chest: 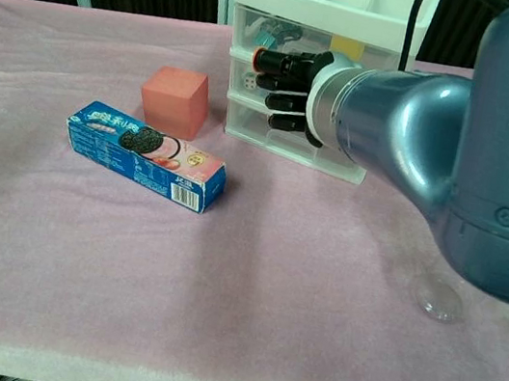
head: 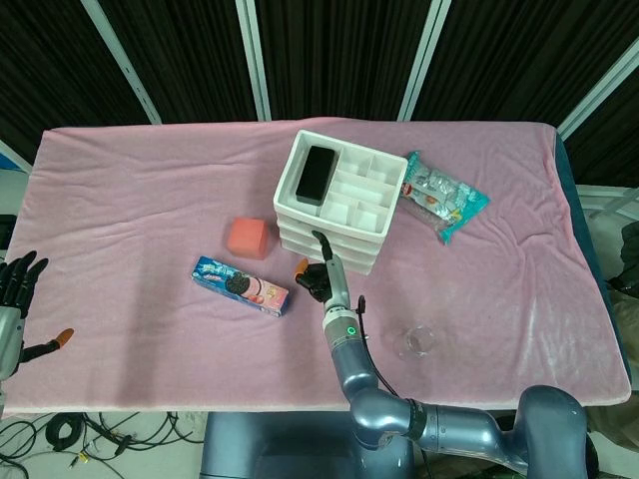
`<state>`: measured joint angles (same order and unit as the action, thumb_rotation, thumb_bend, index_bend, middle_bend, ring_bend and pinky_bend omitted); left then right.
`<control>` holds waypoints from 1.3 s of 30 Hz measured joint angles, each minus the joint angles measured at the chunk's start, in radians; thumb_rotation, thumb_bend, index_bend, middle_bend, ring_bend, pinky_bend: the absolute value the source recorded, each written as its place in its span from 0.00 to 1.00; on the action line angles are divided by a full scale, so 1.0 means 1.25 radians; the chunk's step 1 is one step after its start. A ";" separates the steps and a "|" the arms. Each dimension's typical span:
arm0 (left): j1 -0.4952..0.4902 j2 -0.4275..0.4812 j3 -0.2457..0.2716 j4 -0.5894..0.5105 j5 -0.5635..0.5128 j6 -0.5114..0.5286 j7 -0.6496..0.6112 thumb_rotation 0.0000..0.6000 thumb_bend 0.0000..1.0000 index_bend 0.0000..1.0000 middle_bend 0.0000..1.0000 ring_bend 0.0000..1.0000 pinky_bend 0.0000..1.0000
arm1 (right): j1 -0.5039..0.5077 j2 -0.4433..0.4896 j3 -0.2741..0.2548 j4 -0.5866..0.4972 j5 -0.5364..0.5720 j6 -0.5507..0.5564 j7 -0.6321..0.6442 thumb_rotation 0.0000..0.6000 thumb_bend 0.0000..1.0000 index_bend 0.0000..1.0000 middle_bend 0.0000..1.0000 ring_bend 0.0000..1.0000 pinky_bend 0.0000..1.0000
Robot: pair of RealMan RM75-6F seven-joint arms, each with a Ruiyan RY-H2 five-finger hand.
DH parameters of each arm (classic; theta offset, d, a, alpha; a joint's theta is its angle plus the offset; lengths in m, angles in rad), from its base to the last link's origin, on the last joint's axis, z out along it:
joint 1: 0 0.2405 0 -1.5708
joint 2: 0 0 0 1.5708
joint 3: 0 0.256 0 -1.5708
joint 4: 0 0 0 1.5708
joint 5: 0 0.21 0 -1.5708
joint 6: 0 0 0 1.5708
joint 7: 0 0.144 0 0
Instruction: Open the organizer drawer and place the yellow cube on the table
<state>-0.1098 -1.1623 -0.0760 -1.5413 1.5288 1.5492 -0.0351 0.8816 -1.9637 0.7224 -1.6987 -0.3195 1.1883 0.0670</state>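
The white organizer (head: pixel 334 200) (chest: pixel 264 16) stands mid-table with its clear-fronted drawers pushed in. A yellow cube (chest: pixel 349 48) shows through the top drawer's front in the chest view. My right hand (head: pixel 319 274) (chest: pixel 287 84) is right at the drawer fronts. One finger reaches toward the upper drawers and the thumb is held apart to the left, with nothing in its grasp. My left hand (head: pixel 18 294) hangs off the table's left edge with its fingers spread, holding nothing. It does not show in the chest view.
A pink cube (head: pixel 249 238) (chest: pixel 174 101) sits left of the organizer. A blue cookie box (head: pixel 240 285) (chest: pixel 146 156) lies in front of the cube. A snack bag (head: pixel 442 197) lies right of the organizer. A clear cup (head: pixel 417 341) (chest: pixel 438 300) stands near the front right.
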 measured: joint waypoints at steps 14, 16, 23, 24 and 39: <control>0.000 -0.001 0.001 -0.006 -0.004 -0.004 0.007 1.00 0.00 0.00 0.00 0.00 0.00 | -0.002 -0.001 0.012 0.008 0.020 -0.020 -0.002 1.00 0.70 0.06 0.94 1.00 1.00; 0.000 -0.002 0.002 -0.006 -0.004 -0.005 0.010 1.00 0.00 0.00 0.00 0.00 0.00 | 0.000 -0.002 0.015 0.010 0.022 -0.023 -0.004 1.00 0.71 0.06 0.94 1.00 1.00; -0.001 0.000 0.004 -0.009 -0.003 -0.009 0.012 1.00 0.00 0.00 0.00 0.00 0.00 | 0.002 -0.002 0.021 0.016 0.017 -0.020 -0.004 1.00 0.70 0.06 0.94 1.00 1.00; -0.001 0.000 0.004 -0.009 -0.003 -0.009 0.013 1.00 0.00 0.00 0.00 0.00 0.00 | 0.002 -0.002 0.021 0.015 0.017 -0.020 -0.003 1.00 0.70 0.06 0.94 1.00 1.00; 0.000 0.000 0.006 -0.012 -0.004 -0.011 0.015 1.00 0.00 0.00 0.00 0.00 0.00 | 0.001 -0.002 0.027 0.020 0.027 -0.023 -0.005 1.00 0.70 0.08 0.94 1.00 1.00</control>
<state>-0.1102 -1.1618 -0.0687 -1.5560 1.5243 1.5359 -0.0158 0.8829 -1.9660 0.7559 -1.6732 -0.2857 1.1597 0.0608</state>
